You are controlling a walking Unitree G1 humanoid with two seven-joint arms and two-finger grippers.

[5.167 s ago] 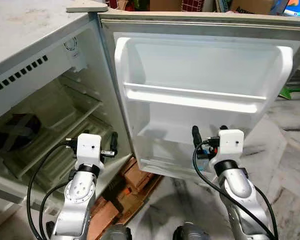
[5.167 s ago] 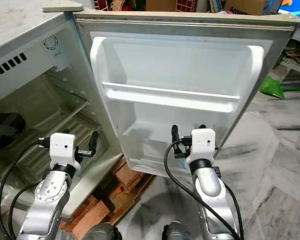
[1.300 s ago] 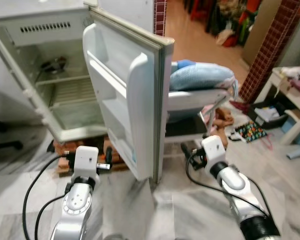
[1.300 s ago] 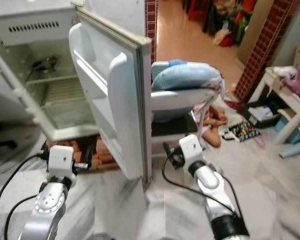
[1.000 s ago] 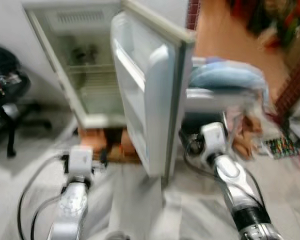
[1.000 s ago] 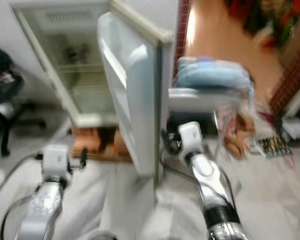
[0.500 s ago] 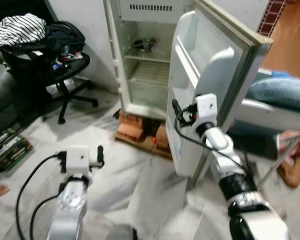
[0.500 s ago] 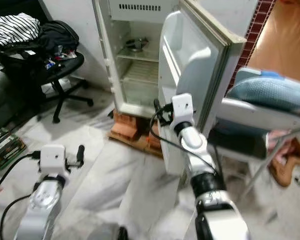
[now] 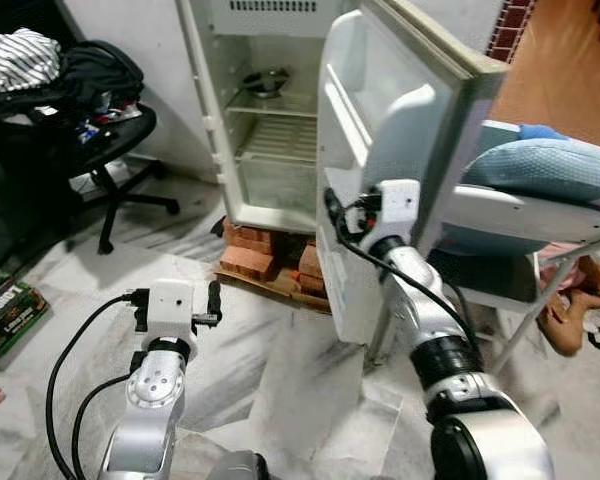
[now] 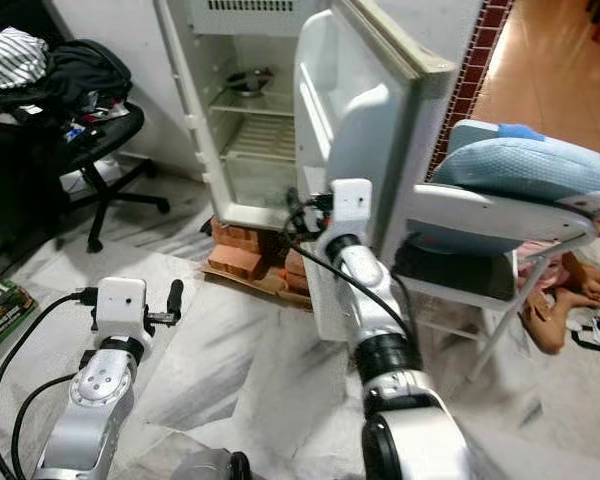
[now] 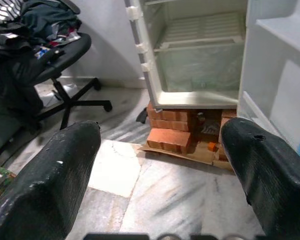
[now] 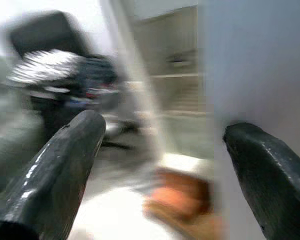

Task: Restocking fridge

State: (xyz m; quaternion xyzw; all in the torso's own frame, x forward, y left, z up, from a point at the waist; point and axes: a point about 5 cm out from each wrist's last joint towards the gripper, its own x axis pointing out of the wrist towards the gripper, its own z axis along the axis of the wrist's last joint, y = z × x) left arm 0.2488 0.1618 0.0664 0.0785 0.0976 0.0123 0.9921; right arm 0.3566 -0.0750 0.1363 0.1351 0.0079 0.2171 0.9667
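A small white fridge (image 9: 265, 140) stands open on bricks (image 9: 270, 262), its door (image 9: 380, 140) swung out toward me. A metal bowl (image 9: 265, 80) rests on the upper wire shelf, and the door racks look bare but for a blue item in the lower one. My right gripper (image 9: 332, 208) is raised against the door's inner face at its lower half. Its fingers (image 12: 65, 165) are spread, so it is open and holds nothing. My left gripper (image 9: 213, 302) hovers low over the marble floor, short of the fridge. It is open too, with its fingers (image 11: 50, 185) wide apart and nothing between them.
A black office chair (image 9: 90, 130) piled with clothes and bags stands to the fridge's left. A folding chair with a blue cushion (image 9: 540, 170) sits right behind the door. A person's foot (image 9: 570, 310) lies at far right. A box (image 9: 5, 310) lies on the floor at left.
The camera has swung, so the fridge and door sit further left. My right gripper stays at the door's inner face. My left gripper still hovers low.
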